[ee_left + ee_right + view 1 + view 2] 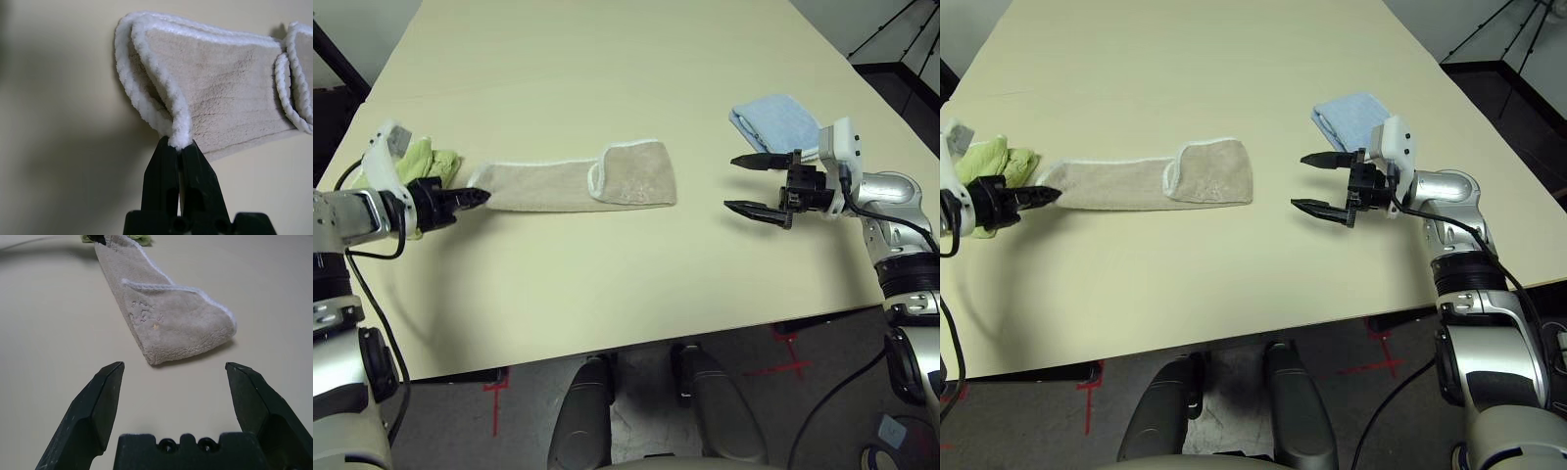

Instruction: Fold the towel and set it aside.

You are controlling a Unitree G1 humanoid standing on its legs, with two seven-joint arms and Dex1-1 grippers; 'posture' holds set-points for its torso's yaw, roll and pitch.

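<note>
The beige towel [578, 180] with white edging lies as a long folded strip across the table's middle; its right end is doubled over. My left gripper [480, 198] is shut on the towel's left corner, and the left wrist view shows the white edge [178, 132] pinched between the black fingers, slightly raised. My right gripper [746, 183] hovers open to the right of the towel, apart from it. In the right wrist view the towel's folded end [181, 330] lies ahead of the spread fingers [98, 401].
A lime-green towel [426, 162] lies bunched behind my left gripper near the table's left edge. A folded light blue towel [775, 119] rests behind my right gripper. The cream table [607, 69] stretches far back; its front edge is close.
</note>
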